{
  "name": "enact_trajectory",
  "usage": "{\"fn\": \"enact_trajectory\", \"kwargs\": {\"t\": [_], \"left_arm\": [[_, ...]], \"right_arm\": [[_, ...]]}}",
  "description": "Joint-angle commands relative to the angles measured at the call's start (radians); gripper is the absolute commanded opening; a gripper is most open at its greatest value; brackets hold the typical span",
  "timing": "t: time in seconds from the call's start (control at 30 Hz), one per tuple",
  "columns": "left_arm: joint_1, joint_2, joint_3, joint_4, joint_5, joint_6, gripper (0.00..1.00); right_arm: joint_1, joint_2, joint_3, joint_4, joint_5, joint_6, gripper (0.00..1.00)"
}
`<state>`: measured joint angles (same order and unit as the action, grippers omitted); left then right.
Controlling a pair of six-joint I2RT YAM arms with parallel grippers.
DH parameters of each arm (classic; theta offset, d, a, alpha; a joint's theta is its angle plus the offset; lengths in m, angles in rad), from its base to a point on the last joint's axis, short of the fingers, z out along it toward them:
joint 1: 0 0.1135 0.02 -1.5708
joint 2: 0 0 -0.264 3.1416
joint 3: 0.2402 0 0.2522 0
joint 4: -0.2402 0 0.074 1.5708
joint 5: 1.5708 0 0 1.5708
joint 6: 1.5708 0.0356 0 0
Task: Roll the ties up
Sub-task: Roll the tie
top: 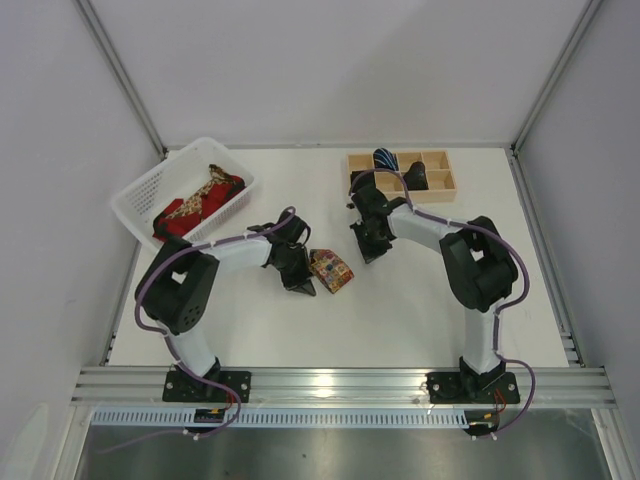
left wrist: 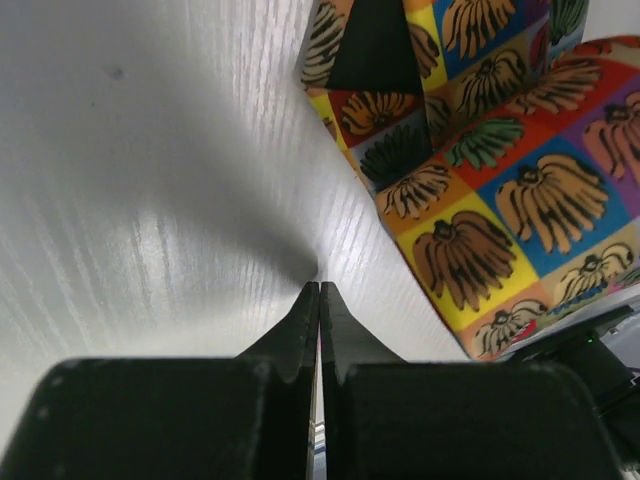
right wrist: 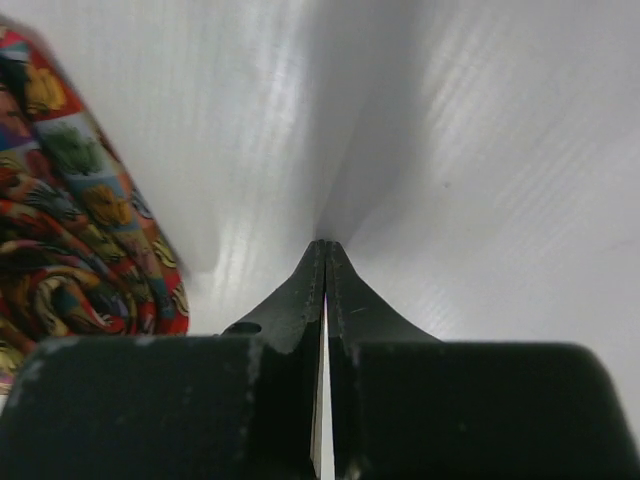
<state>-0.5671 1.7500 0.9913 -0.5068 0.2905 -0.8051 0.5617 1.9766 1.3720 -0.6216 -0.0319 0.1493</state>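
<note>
Left fingers (left wrist: 300, 335) beside bunched multicoloured tie (left wrist: 500, 200)

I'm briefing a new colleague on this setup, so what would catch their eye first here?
The multicoloured tie, lying mid-table beside the shut left gripper, stands out most. A white basket at far left holds red and gold ties; a wooden tray at the back, right of centre, holds a blue-striped tie.

tie (left wrist: 480, 200): printed cloth | table (top: 420, 290): matt white | tray (top: 452, 186): wood | basket (top: 158, 172): white plastic
</note>
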Motion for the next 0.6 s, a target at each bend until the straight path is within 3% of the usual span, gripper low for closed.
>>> {"fn": "enact_trajectory", "kwargs": {"t": [0.0,0.33,0.57], "left_arm": [[-0.010,0.037,0.027,0.060,-0.024,-0.078,0.01],[-0.011,0.091,0.073,0.093,0.012,-0.101,0.01],[-0.011,0.046,0.011,0.083,0.019,-0.083,0.01]], "right_arm": [[0.052,0.039,0.009,0.074,-0.008,-0.063,0.00],[0.170,0.099,0.102,0.037,-0.054,-0.014,0.00],[0.113,0.087,0.124,0.014,-0.037,0.029,0.00]]}}
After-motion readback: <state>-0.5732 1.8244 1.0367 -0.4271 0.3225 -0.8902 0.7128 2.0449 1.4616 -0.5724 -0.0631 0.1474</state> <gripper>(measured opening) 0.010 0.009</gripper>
